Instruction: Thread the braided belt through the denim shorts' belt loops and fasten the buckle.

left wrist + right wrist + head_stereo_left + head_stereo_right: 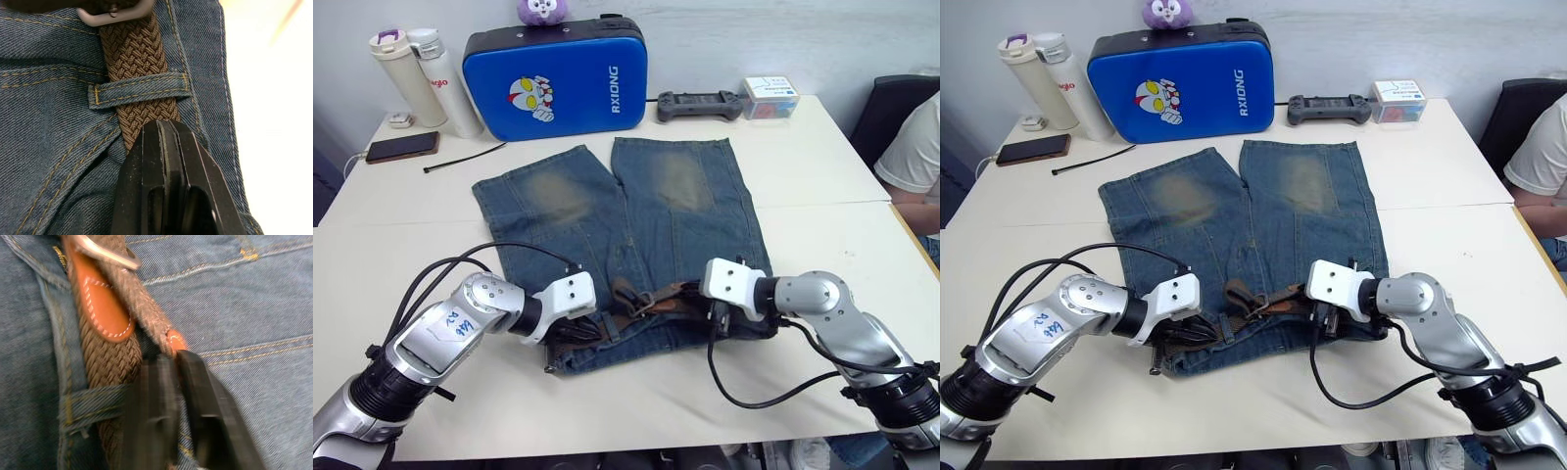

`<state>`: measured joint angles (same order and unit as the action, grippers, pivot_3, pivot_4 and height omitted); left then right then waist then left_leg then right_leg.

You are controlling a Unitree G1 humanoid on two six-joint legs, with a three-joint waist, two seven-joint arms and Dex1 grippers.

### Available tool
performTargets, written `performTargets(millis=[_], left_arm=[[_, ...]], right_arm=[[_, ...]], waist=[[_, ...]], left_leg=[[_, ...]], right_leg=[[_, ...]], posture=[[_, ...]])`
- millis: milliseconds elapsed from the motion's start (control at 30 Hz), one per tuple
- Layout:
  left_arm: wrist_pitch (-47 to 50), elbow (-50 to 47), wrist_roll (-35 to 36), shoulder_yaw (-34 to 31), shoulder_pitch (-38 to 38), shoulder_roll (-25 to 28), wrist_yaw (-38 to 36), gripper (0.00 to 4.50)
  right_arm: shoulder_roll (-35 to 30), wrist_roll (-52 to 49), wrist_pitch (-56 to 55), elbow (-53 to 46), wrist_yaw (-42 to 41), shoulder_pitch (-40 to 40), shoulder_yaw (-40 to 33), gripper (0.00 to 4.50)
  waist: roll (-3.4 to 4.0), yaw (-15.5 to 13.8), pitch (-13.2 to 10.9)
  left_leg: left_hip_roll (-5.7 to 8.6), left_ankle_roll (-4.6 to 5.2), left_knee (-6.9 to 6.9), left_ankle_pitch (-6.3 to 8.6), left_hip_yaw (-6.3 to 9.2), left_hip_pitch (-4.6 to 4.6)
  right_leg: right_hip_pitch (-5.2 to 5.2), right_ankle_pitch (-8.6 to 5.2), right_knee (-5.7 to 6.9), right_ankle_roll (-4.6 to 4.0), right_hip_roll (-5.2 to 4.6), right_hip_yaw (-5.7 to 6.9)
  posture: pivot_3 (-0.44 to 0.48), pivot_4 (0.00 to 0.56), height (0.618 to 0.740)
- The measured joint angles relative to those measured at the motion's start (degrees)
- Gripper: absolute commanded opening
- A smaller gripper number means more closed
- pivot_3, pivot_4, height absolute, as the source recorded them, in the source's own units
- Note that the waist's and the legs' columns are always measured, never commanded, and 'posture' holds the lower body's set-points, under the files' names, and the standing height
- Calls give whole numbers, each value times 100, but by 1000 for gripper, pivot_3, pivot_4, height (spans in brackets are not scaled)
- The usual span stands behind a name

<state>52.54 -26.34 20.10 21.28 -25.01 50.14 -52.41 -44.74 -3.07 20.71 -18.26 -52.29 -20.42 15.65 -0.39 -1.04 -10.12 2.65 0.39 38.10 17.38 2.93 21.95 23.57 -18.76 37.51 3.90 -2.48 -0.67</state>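
Denim shorts (pixel 617 220) lie flat on the white table (pixel 822 157), waistband nearest the robot, with the braided belt (pixel 651 297) running along that waistband between the left gripper (pixel 570 328) and the right gripper (pixel 720 318).

At the left wrist, the fingers sit pressed together, seemingly pinching the belt just short of a belt loop (pixel 139 89) it passes under; the buckle (pixel 115 12) lies beyond that loop.

At the right wrist, blur hides whether the jaws grip anything; the tan leather tip (pixel 100 308) is at the fingertips.

Soft, floppy webbing; better held near its stiffer tip.
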Motion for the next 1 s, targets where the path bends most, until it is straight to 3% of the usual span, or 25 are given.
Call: performTargets(millis=[367, 467, 733, 1000], left_arm=[[-28, 32, -1, 23, -28, 2, -37, 0], [-239, 195, -18, 105, -89, 5, -153, 0], [-578, 465, -161, 248, -194, 2, -397, 0], [-772, 653, -222, 373, -323, -46, -558, 0]], right_arm=[[-697, 146, -969, -166, -283, 409, -488, 35], [-1262, 275, -1724, -165, -311, 1161, -1223, 35], [-1768, 434, -2855, 301, -272, 2364, -2469, 35], [-1768, 642, -3089, 483, -59, 2395, -2497, 35]], waist=[[0, -19, 0], [0, -30, 0], [-1, -28, 0], [-1, -41, -1]], left_leg=[[0, 1, -2, 1, 0, 1], [0, 3, -3, 2, -4, 0], [-2, 20, -18, 11, -20, -53], [-3, 37, -19, 24, -18, -78]], right_leg=[[-1, 0, -3, 0, 0, 0], [-4, 0, -4, 0, 1, 0], [-50, -2, -9, 1, 5, -17], [-84, -4, -26, 5, 5, -16]], posture=[[0, 150, 740], [0, 150, 740], [0, 150, 740], [0, 150, 740]])
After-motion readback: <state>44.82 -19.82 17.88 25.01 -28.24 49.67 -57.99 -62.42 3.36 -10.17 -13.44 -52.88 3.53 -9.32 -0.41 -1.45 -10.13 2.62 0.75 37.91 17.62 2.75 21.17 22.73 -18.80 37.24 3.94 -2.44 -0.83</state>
